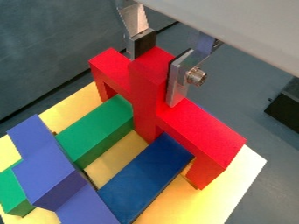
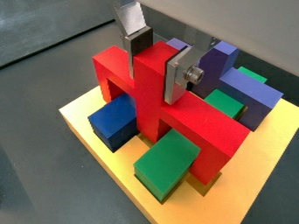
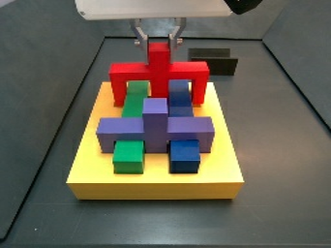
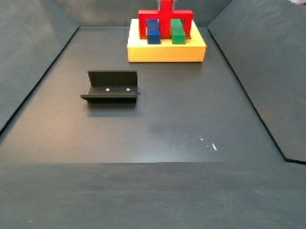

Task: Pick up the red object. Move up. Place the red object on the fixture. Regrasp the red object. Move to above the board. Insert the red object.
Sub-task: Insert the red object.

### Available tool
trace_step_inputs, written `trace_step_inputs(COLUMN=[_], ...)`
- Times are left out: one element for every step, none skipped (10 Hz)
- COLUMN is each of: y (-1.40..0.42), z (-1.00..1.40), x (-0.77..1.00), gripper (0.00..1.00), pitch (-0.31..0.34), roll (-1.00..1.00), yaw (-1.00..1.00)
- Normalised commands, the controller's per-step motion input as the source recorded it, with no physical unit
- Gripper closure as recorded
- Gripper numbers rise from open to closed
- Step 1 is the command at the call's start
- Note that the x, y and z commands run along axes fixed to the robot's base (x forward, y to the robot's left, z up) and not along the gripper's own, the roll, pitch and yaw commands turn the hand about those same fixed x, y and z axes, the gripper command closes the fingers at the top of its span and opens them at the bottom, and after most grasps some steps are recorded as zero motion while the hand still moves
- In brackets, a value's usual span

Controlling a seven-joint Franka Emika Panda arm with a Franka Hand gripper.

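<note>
The red object (image 3: 159, 70) stands upright at one edge of the yellow board (image 3: 155, 184). Its wide bar bridges a green block (image 1: 96, 131) and a blue block (image 1: 146, 179), and its legs reach down to the board's top. My gripper (image 1: 162, 66) is right above the board and shut on the red object's central stem (image 2: 152, 92), one silver finger on each side, as both wrist views show. In a side view the gripper (image 4: 165, 5) sits at the picture's upper edge over the board (image 4: 167, 54). The black fixture (image 4: 111, 87) stands apart on the floor, with nothing on it.
A purple cross-shaped block (image 3: 155, 124) lies across the middle of the board, with a green block (image 3: 128, 155) and a blue block (image 3: 185, 155) beyond it. The fixture also shows behind the board (image 3: 214, 60). Dark walls enclose the grey floor (image 4: 167, 152).
</note>
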Motion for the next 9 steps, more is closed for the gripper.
trace_step_inputs(y=[0.11,0.15,0.00,-0.09,-0.17,-0.25,-0.01,0.00,0.07], z=[0.00,0.00,-0.11,-0.24,-0.23,-0.17,-0.15,-0.07,-0.07], x=[0.11,0.02,0.00,0.00,0.00,0.00,0.01,0.00,0.00], gripper=[1.00,1.00,1.00,1.00,1.00,1.00,1.00,1.00,1.00], pitch=[0.064,0.060,0.011,0.000,0.000,0.000,0.007,0.043,0.046], roll=[-0.02,0.00,0.00,0.00,-0.02,0.00,0.00,0.00,0.00], yaw=[-0.01,-0.07,-0.04,-0.04,-0.05,-0.02,-0.06,-0.09,-0.10])
